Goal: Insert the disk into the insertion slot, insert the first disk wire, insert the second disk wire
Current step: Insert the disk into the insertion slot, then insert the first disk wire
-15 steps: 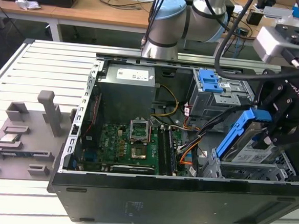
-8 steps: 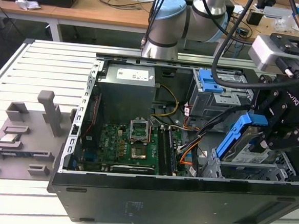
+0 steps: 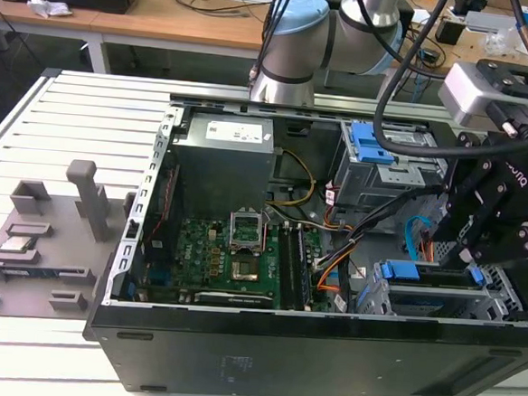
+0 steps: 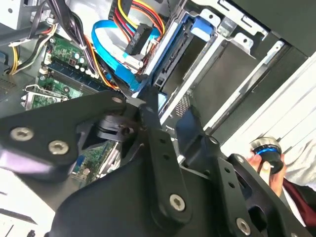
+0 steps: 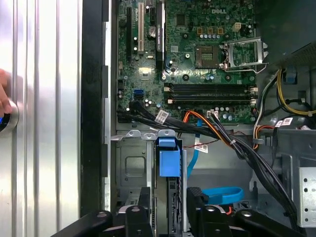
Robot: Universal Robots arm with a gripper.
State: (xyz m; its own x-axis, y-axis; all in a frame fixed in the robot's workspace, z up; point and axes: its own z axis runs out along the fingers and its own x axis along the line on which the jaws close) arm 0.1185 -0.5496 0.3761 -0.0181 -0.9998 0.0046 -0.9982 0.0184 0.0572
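Note:
The disk (image 3: pixel 422 272) stands on edge in the insertion slot (image 3: pixel 503 301), the silver cage at the case's corner on the exterior view's right. Its blue carrier tab (image 5: pixel 168 158) sticks out toward the motherboard. My black gripper (image 3: pixel 466 257) hangs right above it, open, with one finger (image 5: pixel 142 210) on each side of the disk's edge. In the second wrist view the gripper (image 4: pixel 169 111) frames the blue carrier (image 4: pixel 200 27) and the slot wall (image 4: pixel 232 64). A blue flat wire (image 4: pixel 113 54) and an orange-and-black bundle (image 5: pixel 212 126) lie loose beside the cage.
A taller grey cage with a blue latch (image 3: pixel 375 160) stands behind the slot, next to the power supply (image 3: pixel 226 150). The motherboard (image 3: pixel 232 259) covers part of the case floor. A person's hand (image 4: pixel 266 158) holds a round knob outside the case. Grey fixtures (image 3: pixel 44 237) sit on the exterior view's left.

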